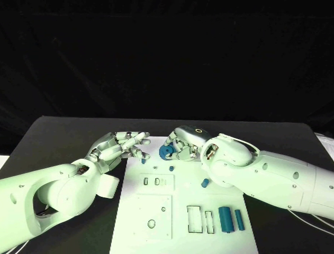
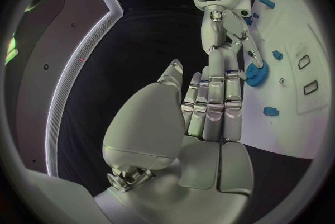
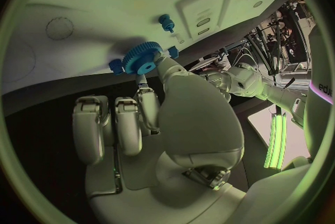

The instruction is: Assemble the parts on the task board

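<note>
1. The left hand (image 1: 119,146) rests at the far left corner of the flat white task board (image 1: 155,222), fingers apart and holding nothing.
2. The left wrist view shows its fingertips (image 2: 232,74) short of the round blue toothed gear (image 2: 257,74); they do not touch it.
3. The right hand (image 1: 188,143) pinches that gear (image 1: 166,152) at the board's far edge; the right wrist view shows a fingertip (image 3: 162,60) on it.
4. Rectangular cut-outs (image 1: 200,218) lie beside two blue cylinders (image 1: 229,219) at the board's near right.
</note>
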You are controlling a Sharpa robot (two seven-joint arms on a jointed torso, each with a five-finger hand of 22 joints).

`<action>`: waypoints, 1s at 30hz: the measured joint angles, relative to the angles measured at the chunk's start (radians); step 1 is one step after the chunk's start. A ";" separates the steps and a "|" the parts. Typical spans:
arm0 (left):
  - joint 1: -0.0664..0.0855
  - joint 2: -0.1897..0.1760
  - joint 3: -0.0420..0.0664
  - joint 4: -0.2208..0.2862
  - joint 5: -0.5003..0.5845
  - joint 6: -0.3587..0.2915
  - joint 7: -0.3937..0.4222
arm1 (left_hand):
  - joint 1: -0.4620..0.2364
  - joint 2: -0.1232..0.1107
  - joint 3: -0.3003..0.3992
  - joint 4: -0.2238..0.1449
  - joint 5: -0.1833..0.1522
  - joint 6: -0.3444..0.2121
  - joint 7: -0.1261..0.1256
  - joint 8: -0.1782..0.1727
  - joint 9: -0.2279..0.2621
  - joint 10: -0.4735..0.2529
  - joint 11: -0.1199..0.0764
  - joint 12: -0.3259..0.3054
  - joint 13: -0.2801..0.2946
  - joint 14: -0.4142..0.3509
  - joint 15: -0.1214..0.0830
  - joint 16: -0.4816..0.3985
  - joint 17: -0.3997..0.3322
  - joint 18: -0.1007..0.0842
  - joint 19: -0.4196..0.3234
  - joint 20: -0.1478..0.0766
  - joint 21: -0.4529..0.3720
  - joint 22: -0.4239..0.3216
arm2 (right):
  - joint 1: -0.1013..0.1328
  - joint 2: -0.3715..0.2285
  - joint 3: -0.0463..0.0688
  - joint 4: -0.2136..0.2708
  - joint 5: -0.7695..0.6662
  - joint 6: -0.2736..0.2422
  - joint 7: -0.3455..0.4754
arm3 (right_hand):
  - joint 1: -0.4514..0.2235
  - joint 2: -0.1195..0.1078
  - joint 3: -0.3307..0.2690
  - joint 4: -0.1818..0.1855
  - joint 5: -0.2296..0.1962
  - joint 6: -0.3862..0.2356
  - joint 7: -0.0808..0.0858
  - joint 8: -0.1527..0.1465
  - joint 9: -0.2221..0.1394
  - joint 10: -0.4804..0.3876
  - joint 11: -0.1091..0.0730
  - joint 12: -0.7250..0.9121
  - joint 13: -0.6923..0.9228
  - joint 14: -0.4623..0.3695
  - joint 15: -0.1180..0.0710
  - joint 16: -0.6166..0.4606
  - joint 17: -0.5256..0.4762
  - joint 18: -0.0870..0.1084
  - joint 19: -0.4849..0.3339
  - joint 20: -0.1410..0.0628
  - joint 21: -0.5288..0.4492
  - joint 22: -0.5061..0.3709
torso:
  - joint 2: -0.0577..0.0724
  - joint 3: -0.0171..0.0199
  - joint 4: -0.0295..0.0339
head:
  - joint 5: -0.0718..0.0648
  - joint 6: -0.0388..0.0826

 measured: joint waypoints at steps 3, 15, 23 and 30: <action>0.000 0.000 0.000 -0.001 0.000 0.000 -0.001 | 0.000 0.000 0.003 -0.003 0.000 0.000 0.000 0.000 -0.001 0.000 0.000 0.000 0.000 0.000 0.000 0.004 0.001 0.000 0.000 0.000 0.000 0.000 | 0.000 0.001 -0.001 -0.004 0.000 0.000 0.000 | -0.014 -0.014 -0.021 0.012 -0.032 -0.088 0.013 -0.002 -0.026 -0.026 0.015 -0.053 -0.001 -0.002 0.014 -0.004 0.000 0.000 0.000 0.014 -0.009 0.000 | 0.000 0.0000 0.0001 | -0.001 0.000; 0.000 -0.001 0.000 -0.002 0.000 0.003 -0.006 | 0.000 0.000 0.003 -0.003 0.000 0.000 0.000 0.000 -0.001 0.000 0.000 0.000 0.000 0.000 0.000 0.004 0.001 0.000 0.000 0.000 0.000 0.000 | 0.000 0.001 -0.004 -0.013 0.000 0.010 -0.011 | -0.011 -0.035 -0.082 0.093 -0.040 -0.155 0.029 -0.002 -0.047 -0.051 0.027 -0.127 -0.039 0.000 0.025 -0.005 0.000 0.000 0.002 0.030 -0.011 0.000 | 0.000 -0.0003 0.0001 | -0.004 -0.001; 0.000 -0.001 0.000 -0.002 0.000 0.004 -0.008 | 0.000 0.000 0.003 -0.003 0.000 0.000 0.000 0.000 -0.001 0.000 0.000 0.000 0.000 0.000 0.000 0.004 0.001 0.000 0.000 0.000 0.000 0.000 | 0.000 0.000 -0.004 -0.013 0.001 0.020 -0.018 | 0.000 -0.023 -0.085 0.116 -0.021 -0.114 0.022 0.012 -0.042 -0.047 0.024 -0.108 -0.026 0.000 0.025 -0.005 0.000 0.000 0.002 0.030 -0.011 0.000 | 0.000 -0.0001 0.0001 | -0.005 0.000; 0.000 -0.001 0.000 -0.002 0.000 0.005 -0.008 | 0.000 0.000 0.003 -0.003 0.000 0.000 0.000 0.000 -0.001 0.000 0.000 0.000 0.000 -0.004 -0.004 0.004 0.003 0.000 0.000 0.000 0.000 0.001 | -0.001 -0.031 -0.005 0.008 0.015 0.007 -0.017 | -0.055 0.016 -0.095 0.131 0.030 -0.096 0.019 0.012 -0.042 -0.029 0.020 -0.069 -0.002 0.000 0.025 0.010 0.000 0.000 0.002 0.030 -0.011 0.000 | 0.000 0.0006 0.0007 | -0.008 0.002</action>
